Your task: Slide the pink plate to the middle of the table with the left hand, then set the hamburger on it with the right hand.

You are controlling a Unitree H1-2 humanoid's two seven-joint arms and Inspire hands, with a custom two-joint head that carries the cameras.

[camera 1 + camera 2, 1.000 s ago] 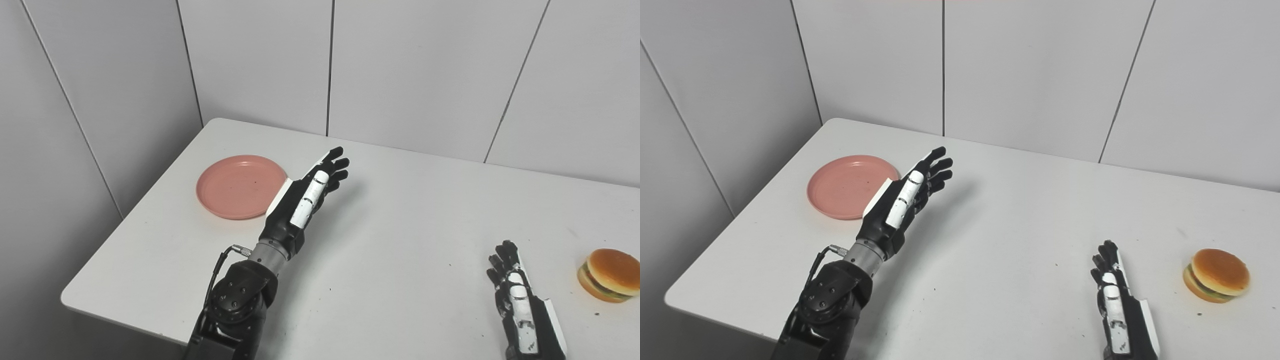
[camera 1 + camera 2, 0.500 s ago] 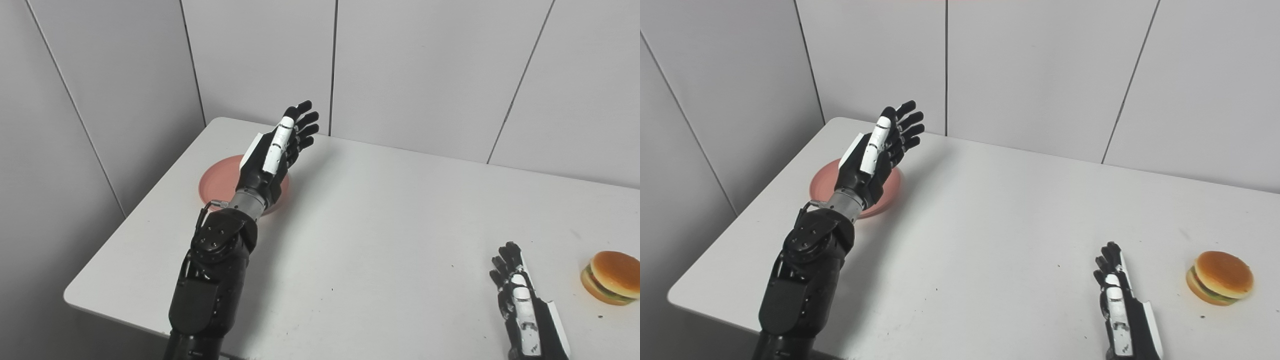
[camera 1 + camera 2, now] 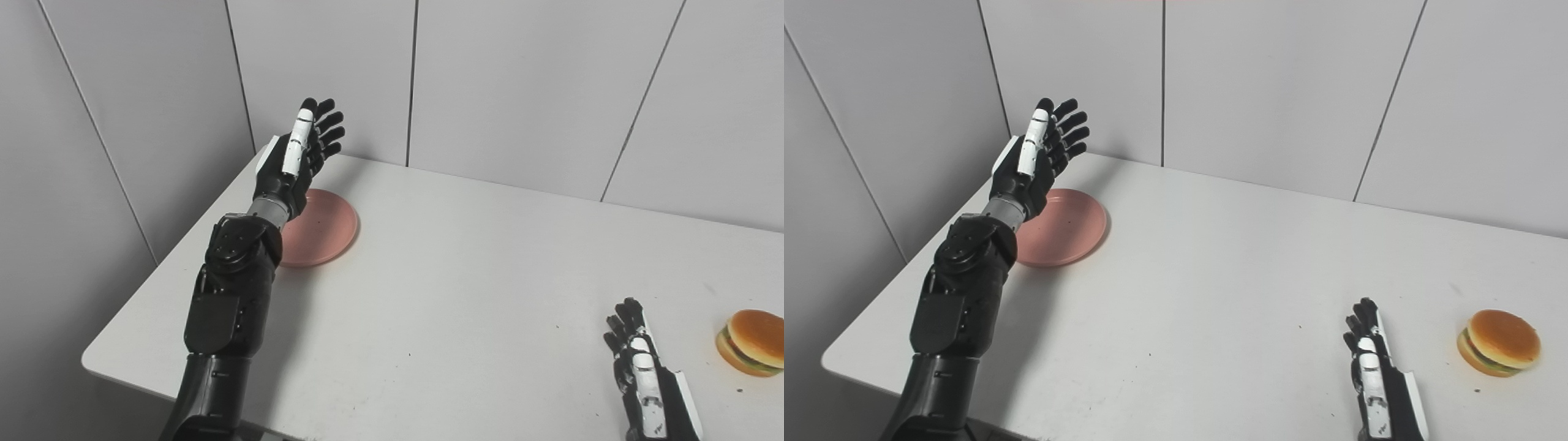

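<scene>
The right robot hand (image 3: 1373, 373) sits nearest, low over the white surface (image 3: 1213, 294) at its front right, released, fingers stretched out and a little apart, holding nothing. Just to its right, apart from it, the hamburger (image 3: 1499, 342) lies flat on the surface near the right edge, with a bare strip of tabletop between the two.

The left arm (image 3: 228, 306) rises from the front left corner of the surface and slants away toward the far left corner. Past its elbow the plate (image 3: 318, 226) lies flat on the surface, well to the left of the middle and close to the left edge; the forearm and wrist cover the plate's left rim, so its left part is hidden.

Above and beyond the plate, the left robot hand (image 3: 297, 156) hangs in the air, raised clear of it, released, fingers spread and pointing up and away toward the grey wall panels (image 3: 508, 86). It grasps nothing and touches neither plate nor surface.
</scene>
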